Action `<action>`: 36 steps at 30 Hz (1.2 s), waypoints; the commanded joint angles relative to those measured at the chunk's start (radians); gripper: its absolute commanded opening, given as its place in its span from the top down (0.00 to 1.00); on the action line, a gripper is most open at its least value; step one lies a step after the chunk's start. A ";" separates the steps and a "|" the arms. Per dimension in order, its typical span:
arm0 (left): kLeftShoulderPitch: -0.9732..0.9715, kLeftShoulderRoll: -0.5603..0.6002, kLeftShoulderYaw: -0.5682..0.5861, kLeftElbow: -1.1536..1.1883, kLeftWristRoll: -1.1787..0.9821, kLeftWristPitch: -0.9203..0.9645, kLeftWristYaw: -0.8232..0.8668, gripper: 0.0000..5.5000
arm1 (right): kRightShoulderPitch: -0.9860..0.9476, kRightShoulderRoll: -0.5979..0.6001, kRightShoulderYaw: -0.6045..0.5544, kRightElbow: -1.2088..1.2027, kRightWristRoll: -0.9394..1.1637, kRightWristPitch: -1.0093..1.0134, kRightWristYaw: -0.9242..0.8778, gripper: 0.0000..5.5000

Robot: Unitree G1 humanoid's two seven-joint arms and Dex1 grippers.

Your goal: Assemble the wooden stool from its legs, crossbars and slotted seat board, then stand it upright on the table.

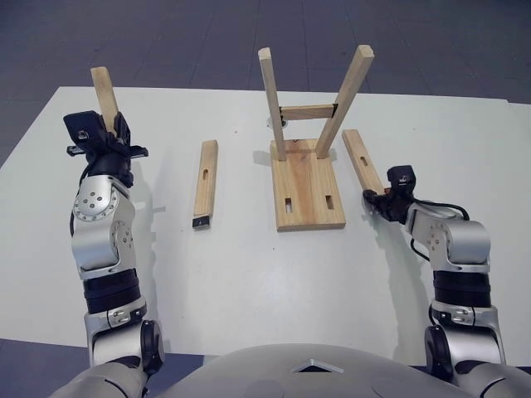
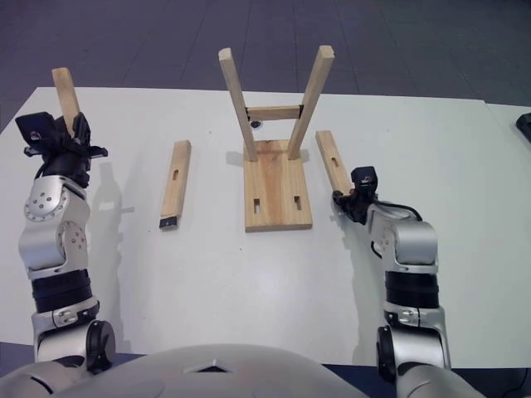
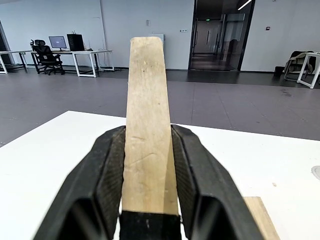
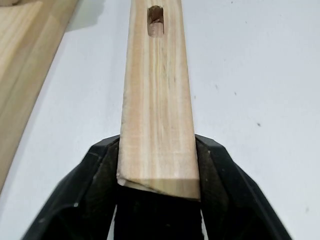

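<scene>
Tightly, left gripper [image 3: 148,137] clamps a wooden leg [image 3: 146,95], right gripper [image 4: 157,145] a slotted leg [image 4: 156,80].

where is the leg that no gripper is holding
In the left eye view the free leg lies flat on the table, between the left gripper and the seat board, touching neither.

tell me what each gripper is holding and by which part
Left gripper: a wooden piece, upright, held by its lower end. Right gripper: a slotted leg lying flat on the table, held by its near end.
</scene>
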 commanded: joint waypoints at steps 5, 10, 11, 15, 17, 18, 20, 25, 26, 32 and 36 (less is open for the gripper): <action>0.060 -0.020 0.005 -0.082 0.005 0.042 0.021 0.76 | 0.079 -0.064 -0.056 -0.179 0.092 0.218 0.079 0.63; 0.071 -0.031 0.001 -0.096 0.008 0.044 0.030 0.76 | 0.025 -0.137 -0.030 -0.210 0.110 0.235 0.129 0.47; 0.072 -0.033 0.001 -0.099 0.010 0.043 0.033 0.76 | 0.010 -0.153 -0.020 -0.210 0.110 0.231 0.139 0.44; 0.073 -0.044 -0.001 -0.102 0.018 0.035 0.040 0.76 | -0.045 -0.200 0.017 -0.211 0.109 0.211 0.170 0.33; 0.073 -0.043 -0.008 -0.113 0.023 0.025 0.035 0.76 | -0.071 -0.220 0.008 -0.226 0.119 0.187 0.194 0.27; 0.072 -0.039 -0.011 -0.123 0.026 0.019 0.030 0.76 | -0.095 -0.221 -0.018 -0.235 0.138 0.166 0.214 0.23; 0.061 -0.027 -0.028 -0.159 0.020 -0.004 0.000 0.76 | -0.174 -0.181 -0.135 -0.263 0.245 0.127 0.272 0.17; -0.012 0.019 -0.140 -0.283 -0.024 -0.044 -0.163 0.76 | -0.403 -0.109 -0.352 -0.278 0.531 0.116 0.311 0.02; -0.024 0.026 -0.170 -0.305 -0.019 -0.044 -0.188 0.76 | -0.465 -0.095 -0.367 -0.267 0.584 0.116 0.304 0.02; -0.104 0.039 -0.359 -0.391 0.031 -0.049 -0.286 0.76 | -0.672 0.021 -0.320 -0.113 0.729 0.100 0.234 0.02; -0.122 0.027 -0.440 -0.408 0.059 -0.057 -0.311 0.76 | -0.686 0.092 -0.251 -0.057 0.732 0.055 0.192 0.02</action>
